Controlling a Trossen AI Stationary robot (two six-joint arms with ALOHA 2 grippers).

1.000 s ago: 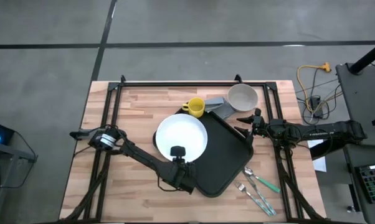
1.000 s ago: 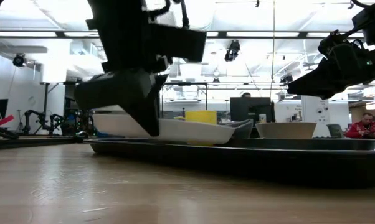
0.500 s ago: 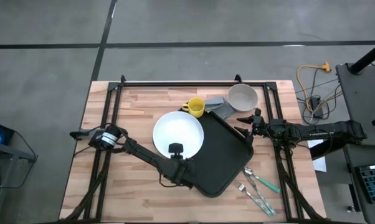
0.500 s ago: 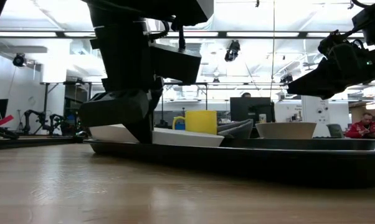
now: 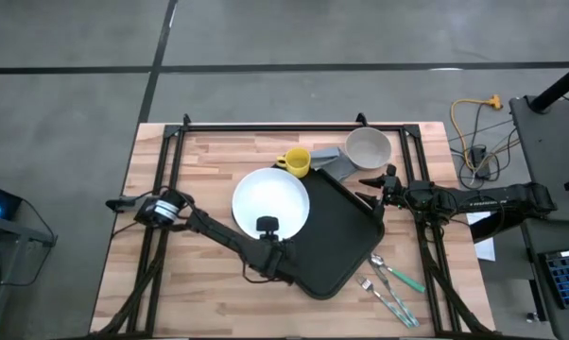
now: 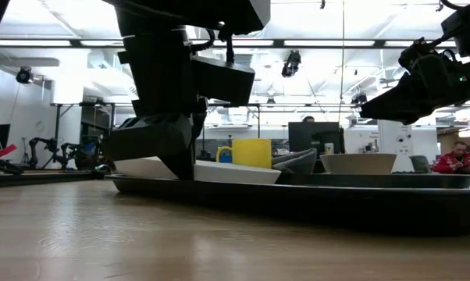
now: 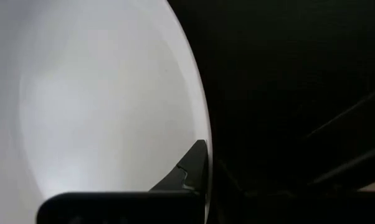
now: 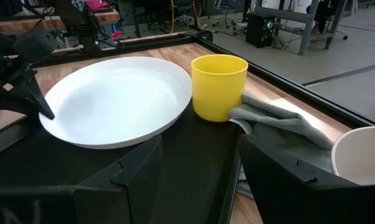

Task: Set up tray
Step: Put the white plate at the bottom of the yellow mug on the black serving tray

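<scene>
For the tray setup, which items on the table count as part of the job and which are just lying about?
Part of the job:
- black tray
- left tool, shut on the white plate's rim, over the tray's left edge
- right tool, open, above the tray's right side
- yellow mug

Lying about for now:
- grey cloth
- grey bowl
- cutlery
</scene>
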